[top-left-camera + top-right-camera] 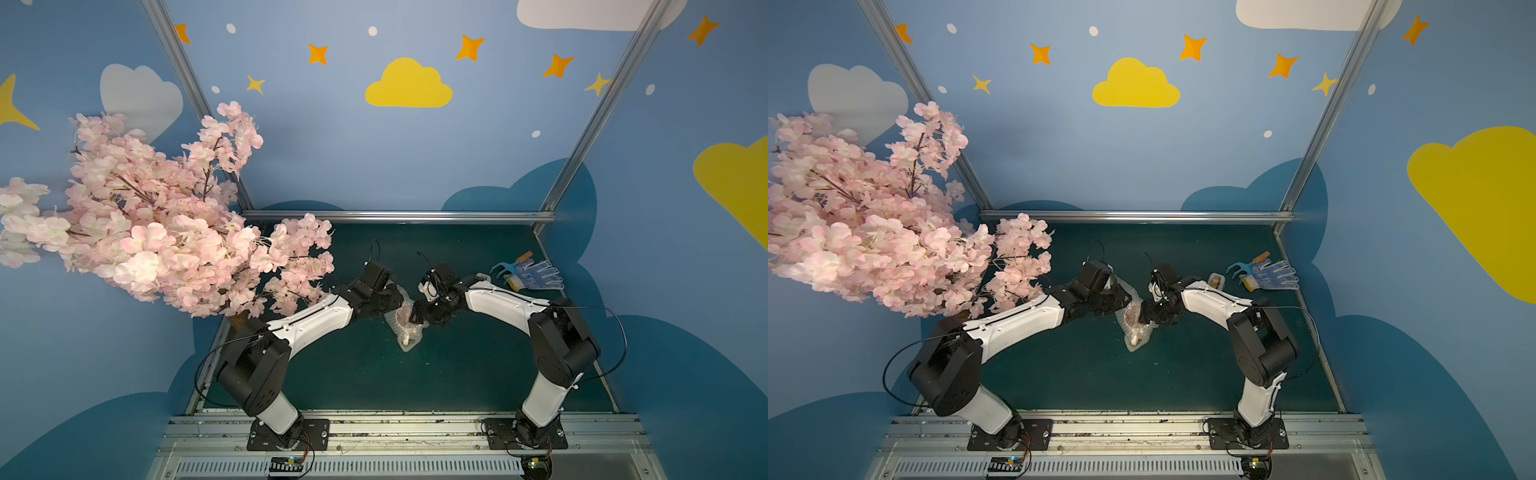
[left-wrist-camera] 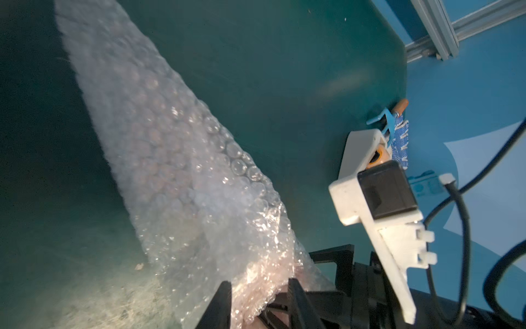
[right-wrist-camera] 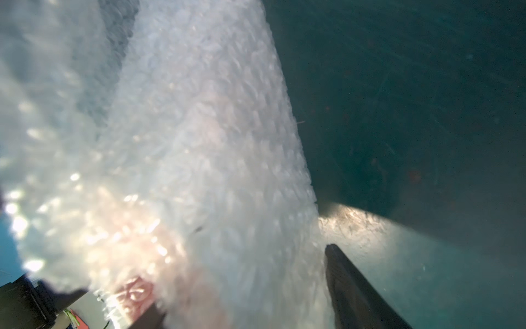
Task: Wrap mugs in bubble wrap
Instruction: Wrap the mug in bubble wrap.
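Note:
The bubble wrap (image 1: 406,328) is bunched round the mug (image 1: 405,341) on the green table in both top views. The mug's white handle and a pinkish-red glow show through the bubble wrap (image 1: 1133,328). My left gripper (image 2: 259,284) stands open at the bundle's far left end, with a crumpled fold of bubble wrap (image 2: 176,159) loose between its black fingers (image 2: 225,302). My right gripper (image 3: 242,282) comes from the right and is partly open around the wrapped mug. One of its fingers (image 3: 353,284) presses the bubble wrap (image 3: 216,136), and the mug's red inside (image 3: 133,290) shows by the other.
A pink blossom tree (image 1: 158,232) overhangs the table's left side, close to my left arm. At the far right lie blue-dotted gloves (image 1: 538,274), a blue hand rake (image 1: 505,270) and a beige tape dispenser (image 1: 1217,281). Metal rails (image 1: 399,216) border the back.

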`<action>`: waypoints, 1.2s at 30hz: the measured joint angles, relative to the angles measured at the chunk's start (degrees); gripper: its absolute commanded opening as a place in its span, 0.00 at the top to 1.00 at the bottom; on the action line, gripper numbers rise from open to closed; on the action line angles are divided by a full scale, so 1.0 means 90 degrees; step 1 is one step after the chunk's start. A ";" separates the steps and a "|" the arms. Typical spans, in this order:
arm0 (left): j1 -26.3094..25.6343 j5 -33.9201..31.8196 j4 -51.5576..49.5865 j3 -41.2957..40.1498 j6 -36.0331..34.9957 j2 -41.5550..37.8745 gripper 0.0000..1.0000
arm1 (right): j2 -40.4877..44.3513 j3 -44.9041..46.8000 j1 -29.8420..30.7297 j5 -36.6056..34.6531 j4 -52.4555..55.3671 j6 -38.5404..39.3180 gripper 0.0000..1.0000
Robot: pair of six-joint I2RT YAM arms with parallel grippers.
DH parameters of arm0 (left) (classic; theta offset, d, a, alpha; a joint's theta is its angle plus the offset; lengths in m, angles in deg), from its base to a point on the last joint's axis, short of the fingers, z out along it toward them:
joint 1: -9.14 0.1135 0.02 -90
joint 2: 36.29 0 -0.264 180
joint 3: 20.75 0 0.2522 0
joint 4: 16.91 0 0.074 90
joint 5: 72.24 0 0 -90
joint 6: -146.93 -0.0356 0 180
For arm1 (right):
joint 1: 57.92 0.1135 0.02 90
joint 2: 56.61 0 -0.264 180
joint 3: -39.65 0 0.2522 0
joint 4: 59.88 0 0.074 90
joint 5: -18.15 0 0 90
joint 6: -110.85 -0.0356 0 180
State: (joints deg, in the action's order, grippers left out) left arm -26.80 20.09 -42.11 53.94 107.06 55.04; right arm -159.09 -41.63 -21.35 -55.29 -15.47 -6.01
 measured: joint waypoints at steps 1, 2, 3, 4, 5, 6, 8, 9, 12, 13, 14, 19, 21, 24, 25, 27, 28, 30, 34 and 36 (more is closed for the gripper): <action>0.0036 -0.0068 -0.0041 0.0000 -0.0032 -0.0012 0.47 | -0.0022 -0.0041 0.0000 -0.0019 0.0041 0.0039 0.36; 0.0083 -0.0119 -0.0102 0.0000 -0.0051 -0.0017 0.43 | -0.0046 -0.0087 0.0000 -0.0049 0.0095 0.0080 0.36; 0.0134 -0.0165 -0.0165 0.0000 -0.0073 -0.0017 0.42 | -0.0061 -0.0117 0.0000 -0.0070 0.0126 0.0117 0.36; 0.0202 -0.0204 -0.0248 0.0002 -0.0097 -0.0010 0.42 | -0.0068 -0.0146 0.0005 -0.0097 0.0168 0.0153 0.36; 0.0277 -0.0238 -0.0313 0.0012 -0.0104 0.0010 0.42 | -0.0075 -0.0172 0.0010 -0.0119 0.0202 0.0189 0.36; 0.0345 -0.0262 -0.0389 0.0046 -0.0126 0.0053 0.42 | -0.0080 -0.0189 0.0012 -0.0134 0.0226 0.0214 0.36; 0.0500 -0.0294 -0.0580 0.0291 -0.0197 0.0270 0.39 | -0.0087 -0.0216 0.0019 -0.0165 0.0277 0.0267 0.36; 0.0563 -0.0308 -0.0653 0.0449 -0.0236 0.0410 0.38 | -0.0090 -0.0223 0.0027 -0.0175 0.0291 0.0282 0.36; 0.0748 -0.0311 -0.0882 0.1086 -0.0345 0.0903 0.36 | -0.0090 -0.0231 0.0034 -0.0197 0.0306 0.0318 0.36; 0.0797 -0.0311 -0.0986 0.1328 -0.0389 0.1076 0.36 | -0.0090 -0.0236 0.0034 -0.0202 0.0313 0.0323 0.36; 0.0840 -0.0313 -0.1129 0.1608 -0.0427 0.1260 0.35 | -0.0090 -0.0243 0.0036 -0.0214 0.0318 0.0325 0.36; 0.0940 -0.0437 -0.1904 0.2980 -0.0653 0.2186 0.33 | -0.0112 -0.0274 0.0039 -0.0221 0.0350 0.0328 0.36; 0.0954 -0.0532 -0.2312 0.3531 -0.0726 0.2562 0.28 | -0.0126 -0.0301 0.0041 -0.0221 0.0369 0.0330 0.36; 0.0986 -0.0641 -0.3002 0.4379 -0.0840 0.3150 0.28 | -0.0129 -0.0308 0.0044 -0.0233 0.0389 0.0347 0.36; 0.0996 -0.0680 -0.3242 0.4660 -0.0879 0.3354 0.28 | -0.0129 -0.0311 0.0044 -0.0233 0.0391 0.0350 0.36; 0.1015 -0.0789 -0.3711 0.5221 -0.0935 0.3755 0.28 | -0.0136 -0.0323 0.0044 -0.0236 0.0403 0.0352 0.36; 0.1035 -0.0843 -0.3925 0.5506 -0.0974 0.3963 0.30 | -0.0141 -0.0330 0.0044 -0.0238 0.0410 0.0355 0.36; 0.1066 -0.0930 -0.4248 0.5897 -0.1013 0.4262 0.31 | -0.0153 -0.0350 0.0044 -0.0236 0.0425 0.0364 0.36; 0.1180 -0.0976 -0.4685 0.6336 -0.1086 0.4636 0.39 | -0.0163 -0.0367 0.0051 -0.0238 0.0444 0.0367 0.36; 0.1258 -0.0971 -0.4816 0.6421 -0.1100 0.4704 0.43 | -0.0163 -0.0367 0.0063 -0.0240 0.0444 0.0367 0.36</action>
State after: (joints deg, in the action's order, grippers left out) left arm -15.48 11.35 -85.45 111.73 97.16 97.37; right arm -160.55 -44.94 -20.78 -57.45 -11.47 -2.70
